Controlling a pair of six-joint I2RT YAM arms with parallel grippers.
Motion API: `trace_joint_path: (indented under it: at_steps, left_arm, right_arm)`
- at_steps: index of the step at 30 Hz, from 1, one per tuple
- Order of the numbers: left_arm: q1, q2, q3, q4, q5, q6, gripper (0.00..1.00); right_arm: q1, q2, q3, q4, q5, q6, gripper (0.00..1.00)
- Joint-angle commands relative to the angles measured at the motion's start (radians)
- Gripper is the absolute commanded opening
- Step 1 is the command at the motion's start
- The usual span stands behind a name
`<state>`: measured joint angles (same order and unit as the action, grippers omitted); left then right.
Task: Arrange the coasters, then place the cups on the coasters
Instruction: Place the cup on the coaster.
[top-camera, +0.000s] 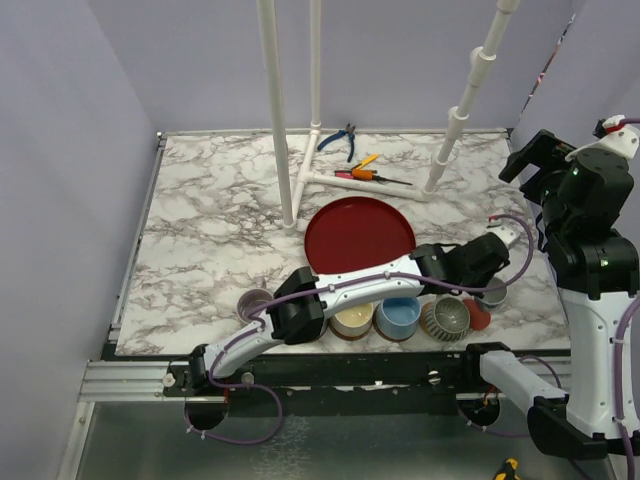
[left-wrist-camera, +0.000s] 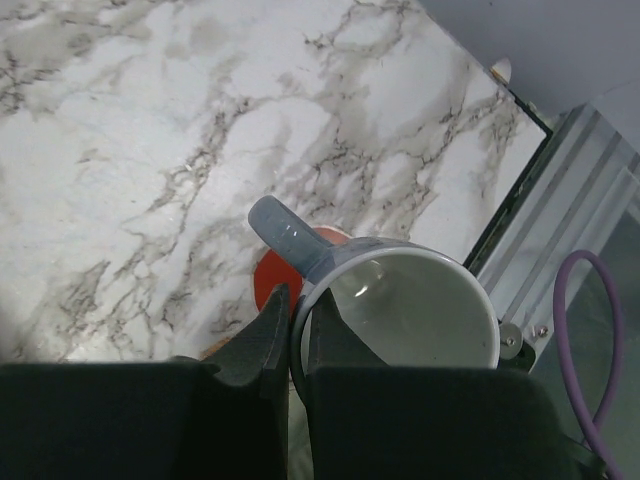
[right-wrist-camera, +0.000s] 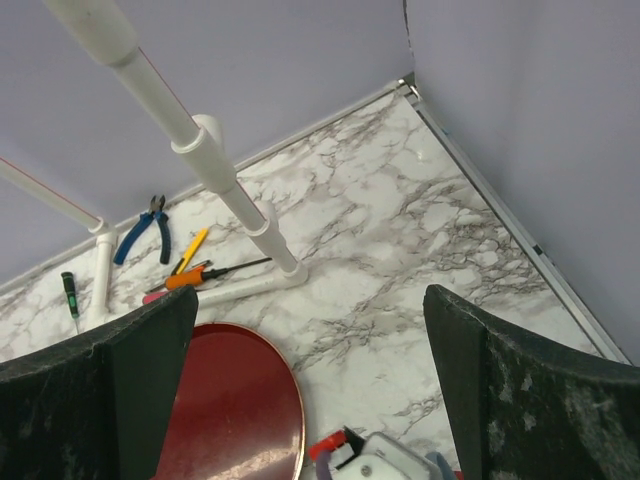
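The pale grey mug (left-wrist-camera: 410, 310) is being held at the near right of the marble surface (top-camera: 220, 200). We are seeing the left gripper (left-wrist-camera: 300, 325) clenching its rim just beside the handle, one finger inside and one outside. A small reddish coaster (left-wrist-camera: 268, 285) is lying below the handle, partly hidden; we cannot tell whether the mug is touching it. To its left, along the near edge, the ribbed dark mug (top-camera: 445, 318), the light blue mug (top-camera: 398, 316), the cream-yellow mug (top-camera: 352, 320) and the lavender mug (top-camera: 255, 303) are sitting in a row. The right gripper (right-wrist-camera: 310, 330) is hovering high at the right, spread wide and grasping nothing.
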<state>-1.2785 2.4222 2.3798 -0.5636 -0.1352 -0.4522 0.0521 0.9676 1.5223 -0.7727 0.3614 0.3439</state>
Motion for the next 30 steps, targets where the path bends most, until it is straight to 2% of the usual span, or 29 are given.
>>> trace_joint_path:
  at_steps: [1,9,30]
  left_arm:
    - [-0.025,0.028,0.046,0.010,0.033,0.012,0.00]
    - [-0.058,0.074,0.092,0.004,0.023,0.026,0.00]
    - [-0.073,0.105,0.091,-0.024,-0.028,0.046,0.00]
  right_arm:
    - [-0.001,-0.001,0.019,-0.028,0.004,0.004,1.00]
    - [-0.002,-0.004,-0.001,-0.014,-0.023,0.011,1.00]
    - [-0.002,0.007,0.027,-0.024,-0.058,0.019,1.00]
